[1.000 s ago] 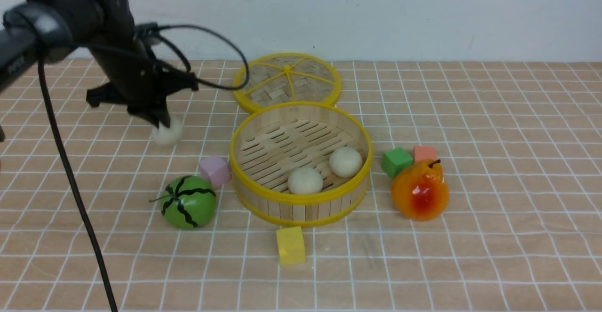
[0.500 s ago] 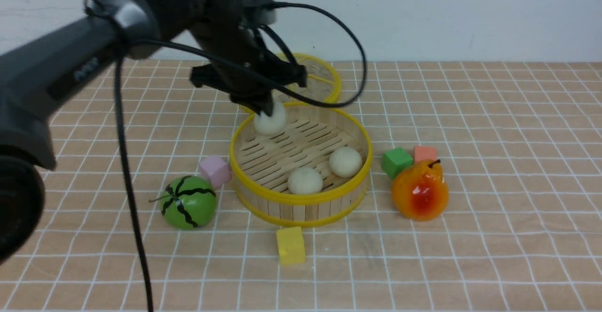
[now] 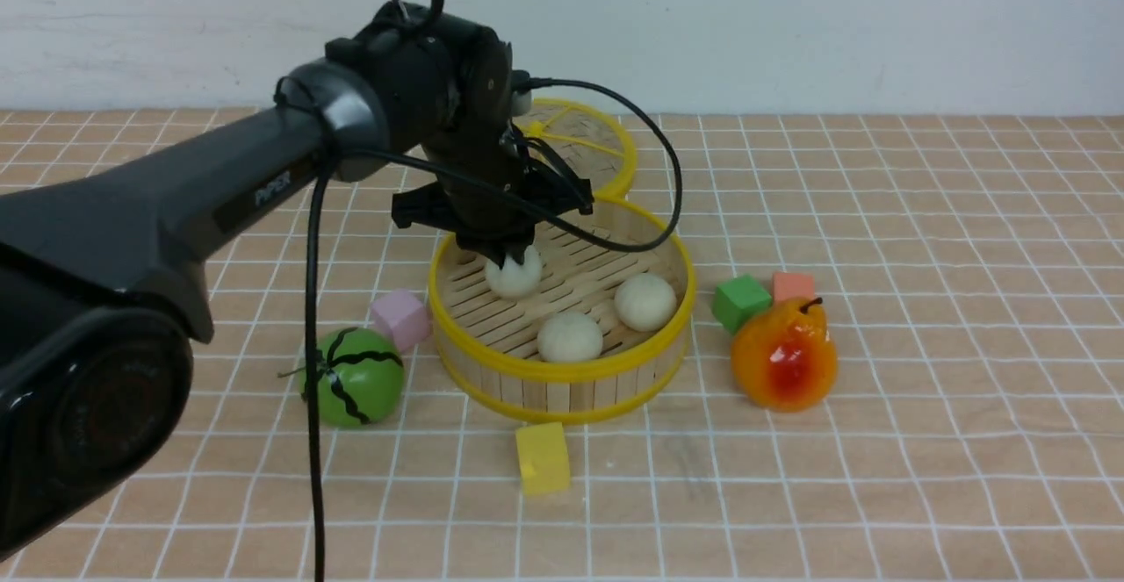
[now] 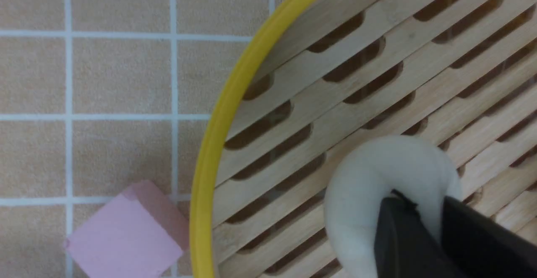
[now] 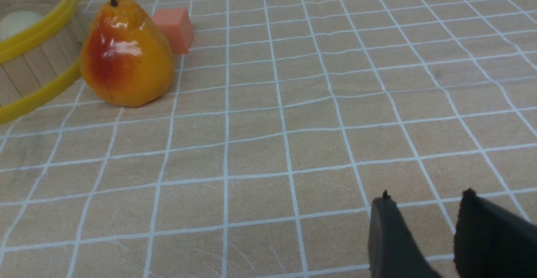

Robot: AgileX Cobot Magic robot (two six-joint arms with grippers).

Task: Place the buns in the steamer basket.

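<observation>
The steamer basket (image 3: 562, 371), a round bamboo tray with yellow rims, stands at the table's middle. Two off-white buns (image 3: 569, 336) (image 3: 645, 302) lie on its slatted floor near the front. My left gripper (image 3: 512, 257) reaches down inside the basket's back left part, its dark fingers pinched on a third bun (image 3: 514, 275). In the left wrist view that bun (image 4: 377, 173) bulges round the gripper (image 4: 423, 202), low over the slats just inside the rim (image 4: 209, 144). My right gripper (image 5: 426, 194) hangs open over bare tablecloth, holding nothing.
The woven lid (image 3: 606, 147) lies behind the basket. A green watermelon ball (image 3: 353, 377) and pink cube (image 3: 400, 319) sit to its left, a yellow cube (image 3: 542, 457) in front. On the right are a green cube (image 3: 740, 302), orange cube (image 3: 794, 285) and pear (image 3: 784, 355).
My left arm carried the bun from the table left of the basket, over the rim, and lowered it inside the basket. The other two buns stayed put.
</observation>
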